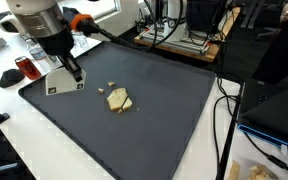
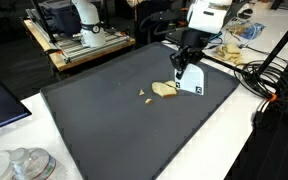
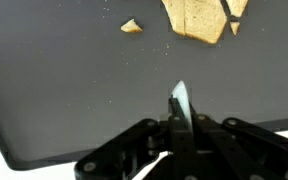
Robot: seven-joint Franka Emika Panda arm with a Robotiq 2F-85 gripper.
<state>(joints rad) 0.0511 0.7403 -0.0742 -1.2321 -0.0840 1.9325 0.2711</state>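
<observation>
1. pincer (image 1: 73,71): pressed together, pinching a white flat card (image 1: 64,87) by its upper part.
2. card position: held over the dark mat (image 1: 169,125), near the mat corner beside the red can (image 1: 26,68). whether its lower edge touches the mat cannot be told.
3. card orientation: in the wrist view it shows edge-on as a thin upright sliver.
4. key relation: the broken bread pieces (image 3: 196,20) lie ahead of the pincer toward the mat centre, near the card but apart from it. a small crumb (image 3: 131,26) lies just beside them.

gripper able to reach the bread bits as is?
Probably yes. Only bare mat lies between the gripper and the bread bits. But its jaws are shut on a white card, so it could push, not pick.
</observation>
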